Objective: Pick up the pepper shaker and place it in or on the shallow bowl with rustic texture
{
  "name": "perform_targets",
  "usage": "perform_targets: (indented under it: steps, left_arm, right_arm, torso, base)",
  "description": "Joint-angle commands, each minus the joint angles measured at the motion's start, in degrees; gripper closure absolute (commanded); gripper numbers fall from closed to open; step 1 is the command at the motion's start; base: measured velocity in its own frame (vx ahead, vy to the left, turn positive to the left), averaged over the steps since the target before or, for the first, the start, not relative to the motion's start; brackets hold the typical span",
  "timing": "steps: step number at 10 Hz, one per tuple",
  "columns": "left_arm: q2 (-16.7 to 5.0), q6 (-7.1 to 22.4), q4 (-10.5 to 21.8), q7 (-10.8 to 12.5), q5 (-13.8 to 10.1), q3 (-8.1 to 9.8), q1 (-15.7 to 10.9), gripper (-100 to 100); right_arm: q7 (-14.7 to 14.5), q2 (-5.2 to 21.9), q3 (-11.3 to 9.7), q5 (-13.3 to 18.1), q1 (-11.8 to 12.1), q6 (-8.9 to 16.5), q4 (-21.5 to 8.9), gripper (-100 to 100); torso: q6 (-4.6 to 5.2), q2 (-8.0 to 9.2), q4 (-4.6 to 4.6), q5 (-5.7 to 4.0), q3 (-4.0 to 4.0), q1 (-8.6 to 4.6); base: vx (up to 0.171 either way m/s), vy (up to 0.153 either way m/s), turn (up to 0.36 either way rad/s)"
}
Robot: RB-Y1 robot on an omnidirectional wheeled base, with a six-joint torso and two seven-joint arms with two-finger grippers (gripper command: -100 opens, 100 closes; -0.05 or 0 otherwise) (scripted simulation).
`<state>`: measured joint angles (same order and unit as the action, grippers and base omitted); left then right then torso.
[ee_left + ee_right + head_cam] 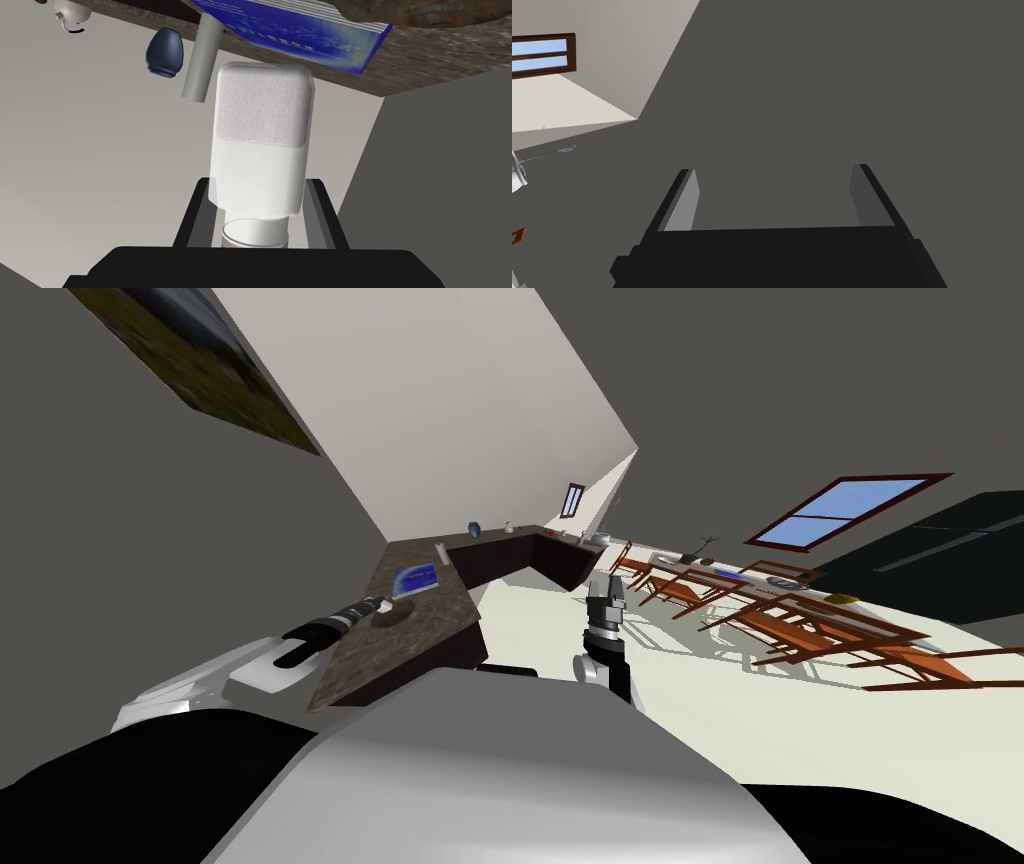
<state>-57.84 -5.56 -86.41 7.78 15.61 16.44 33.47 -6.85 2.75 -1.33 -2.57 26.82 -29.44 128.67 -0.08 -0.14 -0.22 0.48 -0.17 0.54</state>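
Note:
My left gripper (260, 184) is shut on the pepper shaker (262, 135), a white, boxy shaker with a rough paler band near its far end. In the head view the left gripper (383, 605) reaches over the brown speckled counter (430, 633), right at the shallow brown bowl (393, 614). The bowl's rough brown rim (450, 12) appears just beyond the shaker, past a blue book. My right gripper (606, 586) hangs in front of my chest, over the pale floor. Its fingers (684, 202) stand open with nothing between them.
A blue book (416, 578) lies on the counter beside the bowl, with a grey cylinder (200, 60) behind it. A dark blue vase (165, 52) and a white teapot (70, 12) stand farther back. Wooden tables and chairs (800, 623) fill the room to the right.

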Motion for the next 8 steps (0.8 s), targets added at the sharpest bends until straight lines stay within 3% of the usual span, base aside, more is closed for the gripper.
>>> perform_targets:
  steps: [1,5,6,7,8]
  left_arm:
    - [0.00,0.00,0.00,0.00,0.00,0.00,0.00,-100]
    - [0.00,0.00,0.01,-0.01,0.00,0.01,0.00,-100]
    - [0.00,0.00,0.02,-0.01,0.00,0.01,-0.01,0]
    - [-2.19,-1.52,1.81,1.26,-0.92,0.84,0.72,-100]
    - [-3.30,-2.29,2.69,1.90,-1.38,1.26,1.08,-100]
  right_arm:
    - [0.00,0.00,0.00,0.00,0.00,0.00,0.00,0]
    - [0.00,-0.01,-0.01,0.00,-0.01,0.00,0.00,0]
    - [0.00,-0.01,-0.01,0.00,-0.01,0.00,0.00,0]
    - [0.00,-0.01,-0.01,0.00,-0.01,0.00,0.00,0]
    - [0.00,-0.02,-0.02,0.00,-0.01,0.00,0.00,0]
  torso:
    - [0.00,0.00,0.00,0.00,0.00,0.00]
    - [0.00,0.15,0.04,-0.13,0.09,-0.46]
    - [0.00,0.16,0.04,-0.13,0.10,-0.47]
    - [0.01,0.17,0.05,-0.16,0.11,-0.51]
    - [0.02,0.15,0.05,-0.20,0.10,-0.68]
  base:
    - [0.006,0.019,-0.002]
    - [0.001,0.002,0.000]
    - [0.000,0.000,0.000]
    - [0.010,-0.046,-0.021]
    - [0.004,-0.074,-0.013]
